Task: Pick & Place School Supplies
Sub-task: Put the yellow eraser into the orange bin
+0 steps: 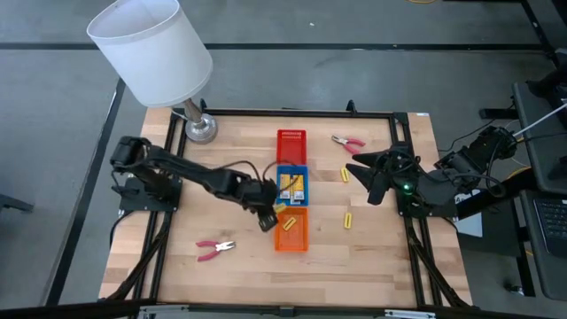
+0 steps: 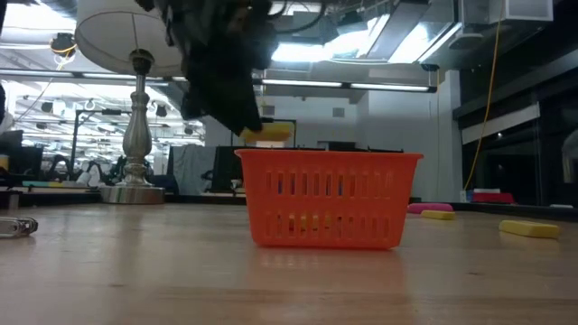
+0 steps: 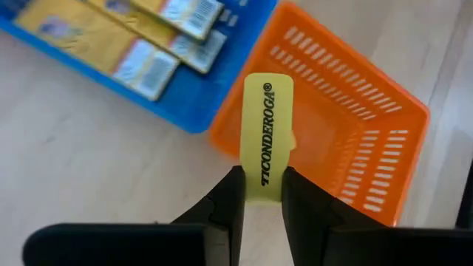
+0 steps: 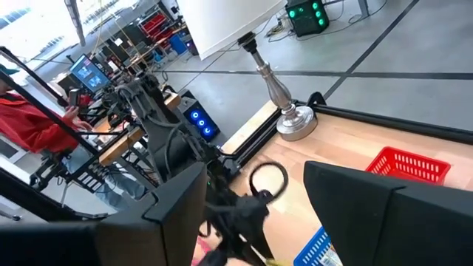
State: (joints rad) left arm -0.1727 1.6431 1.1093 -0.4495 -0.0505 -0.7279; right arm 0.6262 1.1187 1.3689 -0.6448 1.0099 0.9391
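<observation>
My left gripper (image 1: 268, 218) is shut on a short yellow stick (image 3: 267, 137) printed TICONDEROGA, above the left rim of the orange tray (image 1: 292, 232). In the low view the stick (image 2: 266, 132) shows just above the tray's rim (image 2: 330, 155). The blue tray (image 1: 292, 184) holds yellow packets (image 3: 140, 55). Two more yellow sticks (image 1: 345, 175) (image 1: 348, 219) lie flat on the table right of the trays. One pair of red-handled pliers (image 1: 215, 249) lies near the front left, another (image 1: 348, 142) at the far right. My right gripper (image 1: 372, 177) waits open over the table's right side. My left gripper pinches the yellow stick by its near end (image 3: 262, 188) between its two fingers (image 3: 230, 199). The stick runs straight out past the fingertips, along the fingers. It is lifted clear, its free end (image 3: 267, 81) over the orange tray's rim.
A red tray (image 1: 291, 142) stands beyond the blue one, the three in a row down the table's middle. A white-shaded lamp (image 1: 155, 49) stands on its metal base (image 1: 199, 127) at the far left corner. Bare wood lies left and right of the trays.
</observation>
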